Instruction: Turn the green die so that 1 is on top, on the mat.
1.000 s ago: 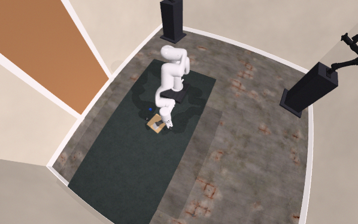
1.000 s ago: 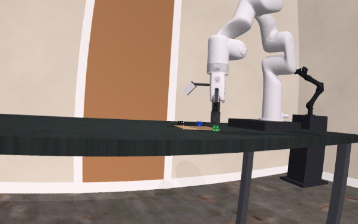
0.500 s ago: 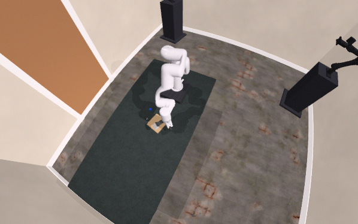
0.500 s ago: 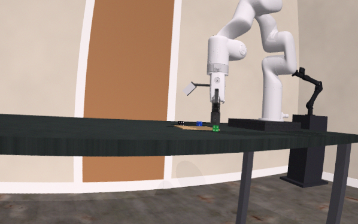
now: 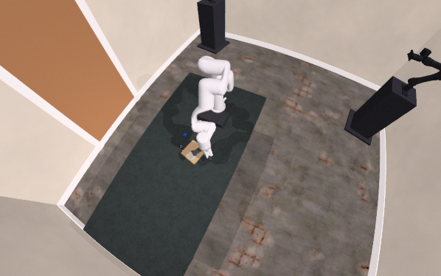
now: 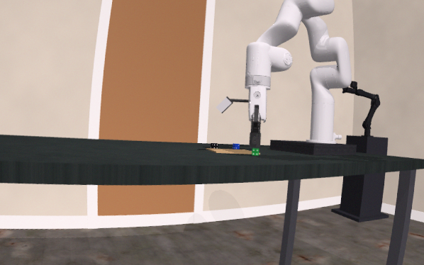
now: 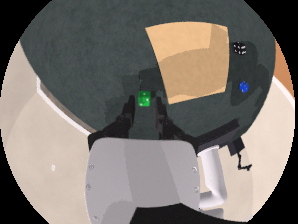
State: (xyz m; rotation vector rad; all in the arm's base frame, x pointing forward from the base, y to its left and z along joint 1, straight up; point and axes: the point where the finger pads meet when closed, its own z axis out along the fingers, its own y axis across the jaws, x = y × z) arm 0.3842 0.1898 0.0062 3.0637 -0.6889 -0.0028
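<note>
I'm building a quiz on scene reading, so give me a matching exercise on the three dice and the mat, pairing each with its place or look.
Things:
1. green die
2. blue die
3. black die
4. mat

Descriptions:
A. tan, lying flat on the table
B. leftmost die in the exterior view
C. just below the open gripper
D. between the other two dice in the exterior view

Pairs: 1-C, 2-D, 3-B, 4-A
</note>
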